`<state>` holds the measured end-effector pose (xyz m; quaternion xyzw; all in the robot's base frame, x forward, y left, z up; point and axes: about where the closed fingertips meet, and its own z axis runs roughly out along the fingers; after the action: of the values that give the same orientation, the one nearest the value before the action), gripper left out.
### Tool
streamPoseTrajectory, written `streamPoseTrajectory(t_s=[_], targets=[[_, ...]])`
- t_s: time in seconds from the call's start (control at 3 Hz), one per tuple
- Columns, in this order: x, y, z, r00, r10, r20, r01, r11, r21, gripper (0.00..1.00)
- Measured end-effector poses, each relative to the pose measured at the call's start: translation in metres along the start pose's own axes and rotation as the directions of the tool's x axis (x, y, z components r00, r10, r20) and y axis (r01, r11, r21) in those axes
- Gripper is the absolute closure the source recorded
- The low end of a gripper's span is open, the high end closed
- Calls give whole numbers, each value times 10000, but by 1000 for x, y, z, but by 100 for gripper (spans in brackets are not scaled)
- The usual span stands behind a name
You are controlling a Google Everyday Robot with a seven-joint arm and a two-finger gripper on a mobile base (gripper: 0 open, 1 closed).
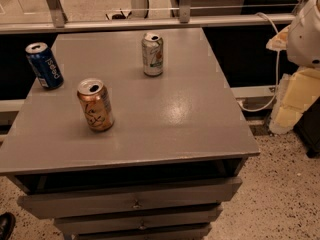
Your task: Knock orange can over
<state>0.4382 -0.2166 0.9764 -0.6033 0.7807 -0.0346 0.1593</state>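
At the far left bottom corner, the toe of a dark shoe (5, 225) rests on the speckled floor. Above it, the grey desk (175, 119) carries three upright cans. A blue Pepsi can (45, 66) stands near the desk's left rear edge. Just to its right and nearer the front stands the orange can (95, 105), upright, its silver top and open mouth facing up, apart from the other two. Further right and toward the back, about mid-desk, stands a silver-white can (152, 54) with green and orange marks. Below the desk top, a stack of grey drawers (135, 202) with small knobs faces the camera.

Past the desk's right edge, a white cable (277, 69) hangs down against the dark wall, beside the gripper's pale yellow fingers. The gripper (306, 33) shows as a white rounded body with pale yellow fingers, cut off by the upper right edge, off the desk. Its jaws are apart. The orange can lies well apart from it, across most of the desk to the left and lower in view, with nothing touching it.
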Motion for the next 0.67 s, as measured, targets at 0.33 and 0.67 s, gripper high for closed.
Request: streamPoseTrajectory(t_s=[0.33,0.67], targets=[[0,0,0,10000,0,1,0,10000,2,0],[-10,-2,16,9982,197,559,-203,9997,106,0]])
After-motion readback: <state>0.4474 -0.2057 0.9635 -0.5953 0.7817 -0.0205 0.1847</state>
